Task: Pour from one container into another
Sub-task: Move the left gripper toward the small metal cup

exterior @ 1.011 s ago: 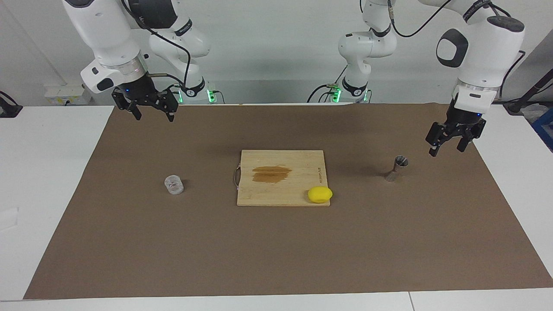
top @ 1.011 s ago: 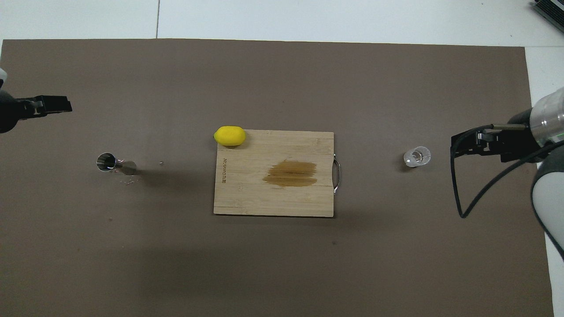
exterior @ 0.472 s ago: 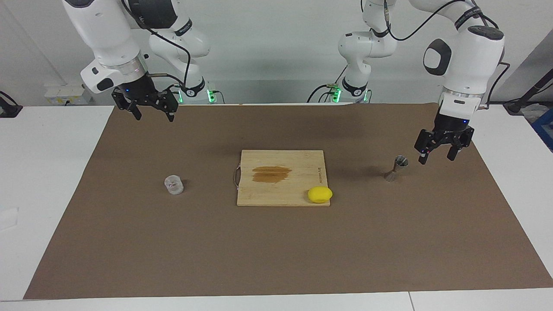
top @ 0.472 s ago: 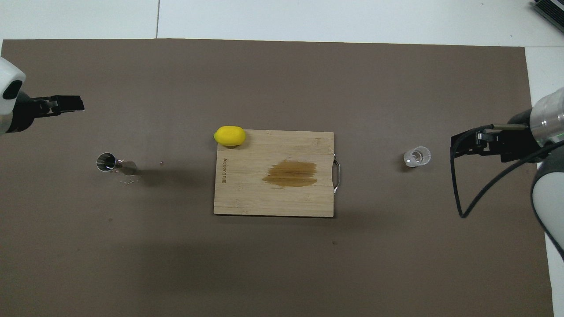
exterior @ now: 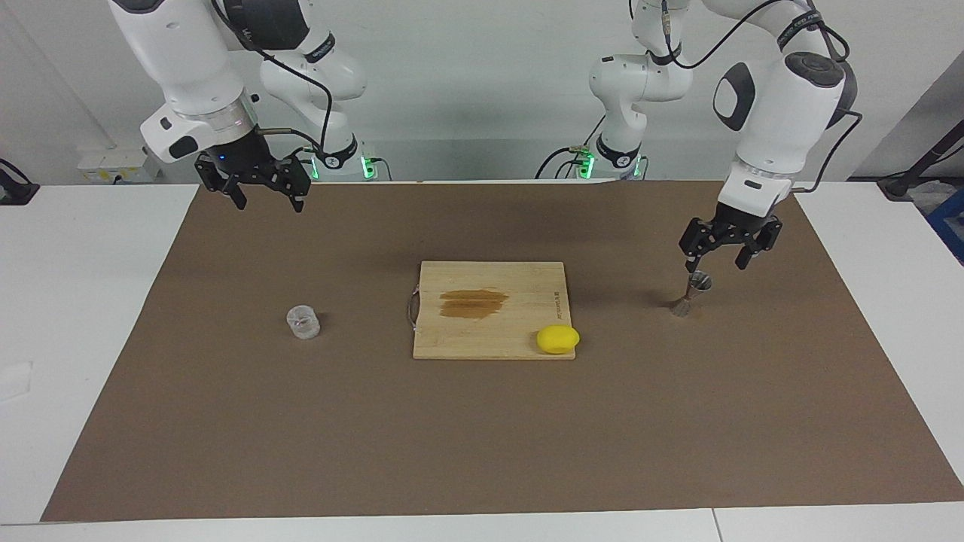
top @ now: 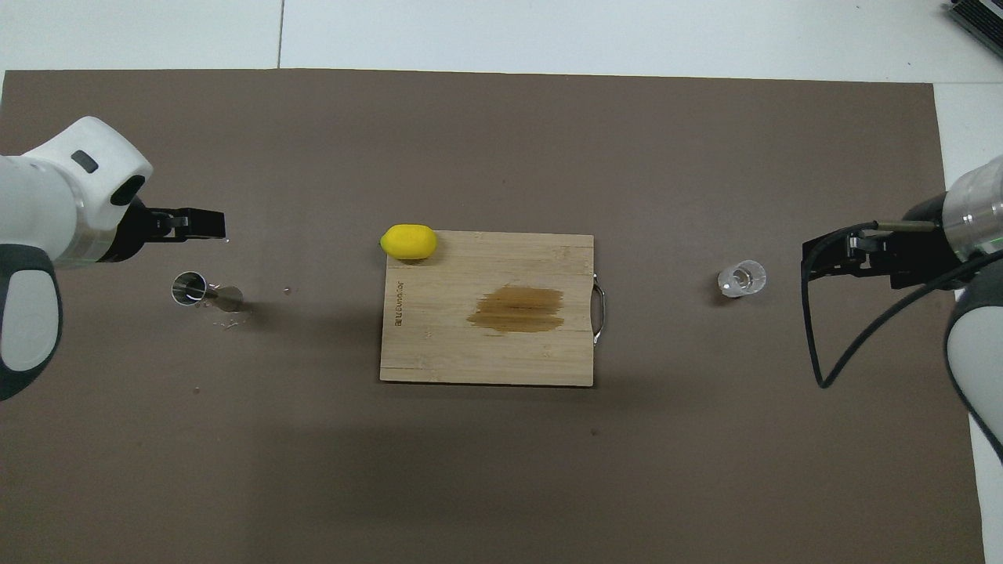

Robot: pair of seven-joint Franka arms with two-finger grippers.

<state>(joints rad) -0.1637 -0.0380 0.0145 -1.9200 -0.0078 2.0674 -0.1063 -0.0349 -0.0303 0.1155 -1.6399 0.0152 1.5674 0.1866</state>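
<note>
While the right pincer [exterior: 267,197] waits open over the mat, well apart from the clear cup [exterior: 303,322], the open left pincer [exterior: 719,256] above the steel jigger [exterior: 691,293] should descend centred on its narrow waist.

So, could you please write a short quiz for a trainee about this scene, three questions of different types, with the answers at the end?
1. True or false: the lemon lies at a corner of the cutting board.
2. Which gripper is over the jigger? A) left gripper B) right gripper
3. Fill in: the clear cup stands on the mat toward the ____ arm's end of the table.

Key: 1 true; 2 A; 3 right. Both grippers are open and hold nothing.
</note>
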